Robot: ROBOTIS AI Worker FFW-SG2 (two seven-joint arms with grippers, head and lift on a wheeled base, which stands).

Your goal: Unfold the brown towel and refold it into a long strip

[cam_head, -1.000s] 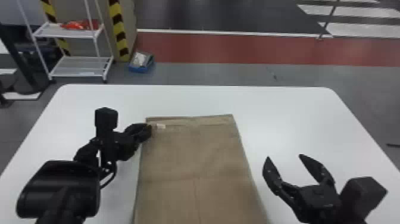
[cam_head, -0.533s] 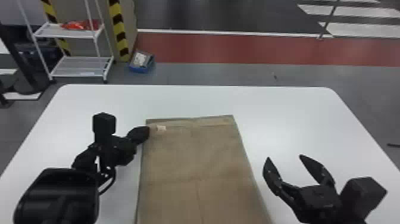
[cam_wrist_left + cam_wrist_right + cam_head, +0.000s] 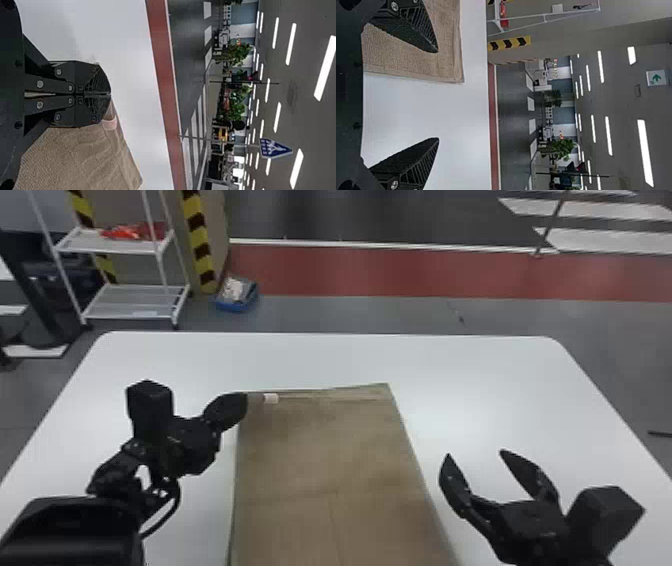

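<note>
A: "Entry one, left hand [image 3: 246, 396]. Condition?"

B: "Closed, its two fingers pressed together, with the far left corner of the brown towel [image 3: 320, 450] pinched at the tips."

A: "Entry two, right hand [image 3: 474, 453]?"

B: "Wide, gripping nothing. It hung to the right of the towel, fingers well parted. In the right wrist view, one finger [image 3: 421, 31] crossed in front of the cloth and the other [image 3: 411, 160] showed against white desk."

A: "Entry three, the towel itself. Position?"

B: "Spread on the white desk [image 3: 350, 355], between the hands, its long sides running from near to far and its near part cut off by the head view's bottom edge. Faint creases on the upper face, one across, one lengthwise. The far right corner was free of either hand."

A: "Attachments?"

B: "One small pale label [image 3: 271, 398] at the far edge, just beside the left hand's tips."

A: "Beyond the desk?"

B: "One white rack [image 3: 135, 304], at the far left, with red stuff [image 3: 122, 232] on a shelf. One yellow-and-black striped post [image 3: 198, 240]. One blue box [image 3: 235, 305] on the floor near it. One red floor band [image 3: 400, 270], running behind to the right."
</note>
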